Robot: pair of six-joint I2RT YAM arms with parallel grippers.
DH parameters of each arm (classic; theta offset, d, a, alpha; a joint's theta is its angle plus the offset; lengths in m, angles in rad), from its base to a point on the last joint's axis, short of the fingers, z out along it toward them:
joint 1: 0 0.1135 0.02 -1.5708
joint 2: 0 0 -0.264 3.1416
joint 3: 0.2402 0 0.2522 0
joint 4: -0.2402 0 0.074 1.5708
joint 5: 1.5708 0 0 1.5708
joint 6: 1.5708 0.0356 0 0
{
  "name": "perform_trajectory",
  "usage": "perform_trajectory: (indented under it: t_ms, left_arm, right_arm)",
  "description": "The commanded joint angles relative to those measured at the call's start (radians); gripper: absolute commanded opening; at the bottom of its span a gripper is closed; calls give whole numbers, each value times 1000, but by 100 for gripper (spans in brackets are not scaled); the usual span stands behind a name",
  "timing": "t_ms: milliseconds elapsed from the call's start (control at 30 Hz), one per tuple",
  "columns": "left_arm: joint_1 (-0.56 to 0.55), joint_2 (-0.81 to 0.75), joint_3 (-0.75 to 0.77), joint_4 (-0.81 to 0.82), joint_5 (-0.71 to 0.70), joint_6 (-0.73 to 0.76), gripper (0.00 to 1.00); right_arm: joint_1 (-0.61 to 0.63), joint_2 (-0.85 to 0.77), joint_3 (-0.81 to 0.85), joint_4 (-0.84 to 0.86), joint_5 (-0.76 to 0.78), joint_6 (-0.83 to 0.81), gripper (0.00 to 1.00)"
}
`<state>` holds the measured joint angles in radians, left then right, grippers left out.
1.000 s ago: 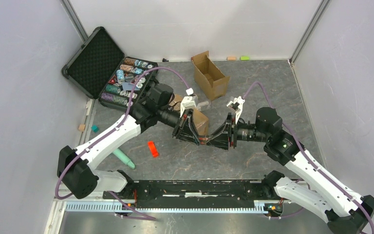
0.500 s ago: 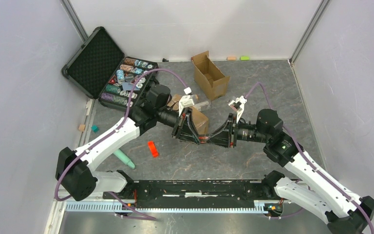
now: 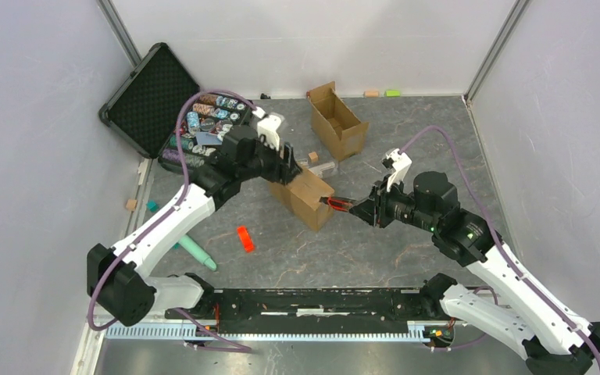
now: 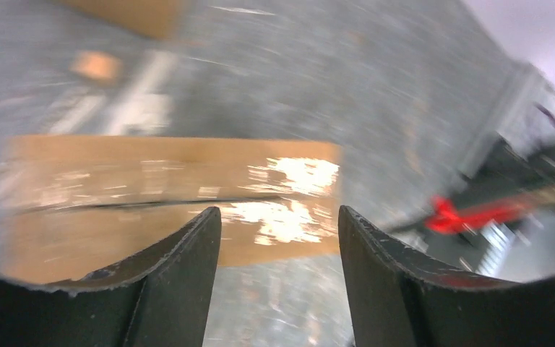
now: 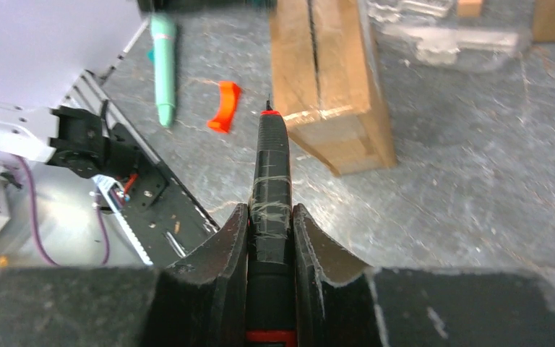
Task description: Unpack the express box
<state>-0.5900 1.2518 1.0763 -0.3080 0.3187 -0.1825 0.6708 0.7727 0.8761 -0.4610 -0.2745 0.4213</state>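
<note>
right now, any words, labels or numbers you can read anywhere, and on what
None legible in any view.
express box: bare cardboard and taped seam, no print showing; blurred in left wrist view.
chips in the black case: patterned faces, too small to read.
cutter in the right tool: no markings visible.

The left hand (image 4: 280,217) reaches forward with fingers spread; the right hand (image 5: 271,211) extends leftward, pinched on a tool (image 5: 270,159).

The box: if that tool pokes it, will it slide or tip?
Pushed by the tool, the box would likely slide rather than tip: it lies lengthwise on a smooth table. Its cardboard looks stiff, edges square. The left gripper is open by it, so probably nothing steadies it.
</note>
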Motion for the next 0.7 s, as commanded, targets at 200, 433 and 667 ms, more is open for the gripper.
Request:
perform_trajectory:
  t_ms: [200,433,667]
  left_arm:
    - [133,120,118,-50,-505,-89,64]
    - [163,203,149,-94,-325,-138,61]
    - [171,225,83,-43,-248,-257,46]
  right_arm:
    - [7,-50,-21,-129,116,-14,0]
    - [9,-52,-61,-124,151,-15,0]
    - [8,-8,-50,-88,191,-22,0]
